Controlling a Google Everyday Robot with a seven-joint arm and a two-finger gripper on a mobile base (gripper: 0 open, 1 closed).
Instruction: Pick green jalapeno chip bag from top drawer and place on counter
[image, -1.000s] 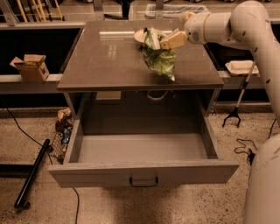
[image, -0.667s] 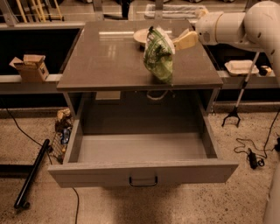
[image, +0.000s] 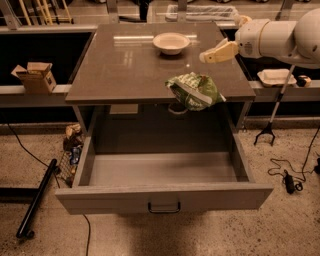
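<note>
My pincer (image: 206, 56) hung over the desk (image: 125, 75) near the bowl (image: 171, 42), gripping nothing; spread or closed, I couldn't tell. The green jalapeno chip bag (image: 195, 91) lay at the desk's front edge, above the open top drawer (image: 165, 197).

view: single, high front, angled down | near: top drawer (image: 210, 196) | far: counter (image: 125, 70) | claw (image: 205, 56): upper right

The arm (image: 272, 36) is a run of smooth, glossy white rounded shells, bulging at the joint. It narrows to a cream-yellow, wedge-shaped gripper (image: 206, 56), which is over the table's (image: 125, 65) right side.
</note>
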